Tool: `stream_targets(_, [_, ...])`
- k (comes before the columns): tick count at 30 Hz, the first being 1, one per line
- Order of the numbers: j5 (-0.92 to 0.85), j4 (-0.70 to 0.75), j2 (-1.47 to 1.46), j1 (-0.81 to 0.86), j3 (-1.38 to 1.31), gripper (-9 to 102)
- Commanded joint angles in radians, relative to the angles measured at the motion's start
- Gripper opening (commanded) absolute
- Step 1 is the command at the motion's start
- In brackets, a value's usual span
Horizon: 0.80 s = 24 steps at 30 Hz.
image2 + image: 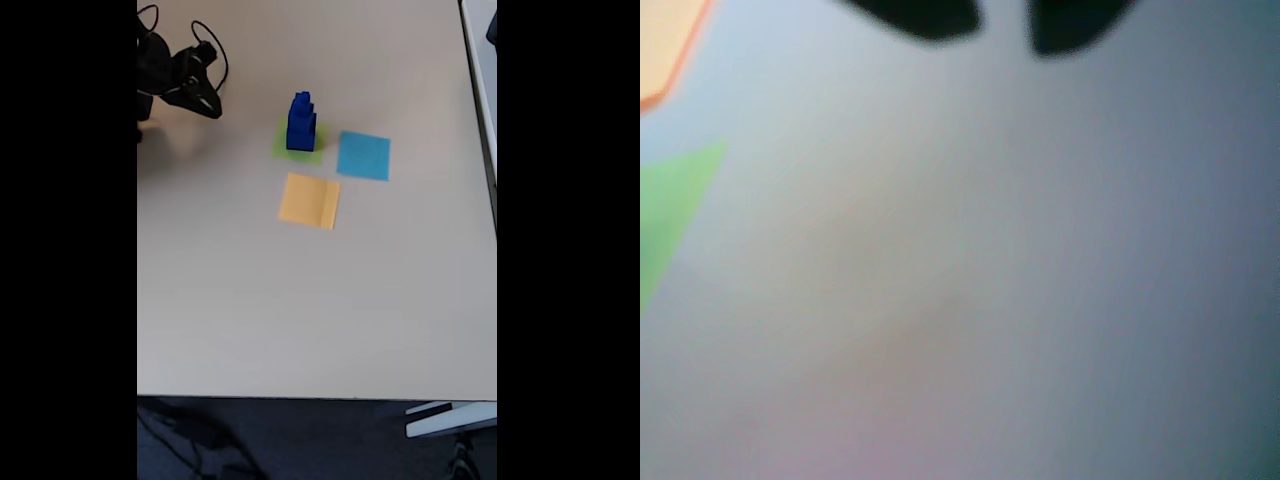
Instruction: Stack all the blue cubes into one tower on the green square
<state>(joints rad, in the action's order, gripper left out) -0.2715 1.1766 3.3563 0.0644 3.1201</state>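
Observation:
In the fixed view the blue cubes [300, 122] stand as one stepped tower on the green square [298, 148], the smallest on top. My gripper [212, 104] hangs over bare table well to the left of the tower, apart from it. The blurred wrist view shows two dark fingertips [930, 20] at the top edge with nothing between them, and the gripper [1002, 30] is shut and holds nothing. A corner of the green square [670, 215] shows at the left edge of that view.
A cyan-blue paper square [363, 155] lies right of the tower and an orange-yellow one [309, 200] lies in front of it; its corner [665, 45] shows top left in the wrist view. The table's right edge [487, 150] is far from the arm.

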Motion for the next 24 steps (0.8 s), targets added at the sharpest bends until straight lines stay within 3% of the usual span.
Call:
stream_targets(1, [-0.034, 0.014, 0.023, 0.000, 0.008, 0])
stream_targets(9, [0.149, 0.025, 0.023, 0.012, 0.011, 0])
stream_targets(24, [0.166, 0.043, 0.025, 0.020, -0.005, 0])
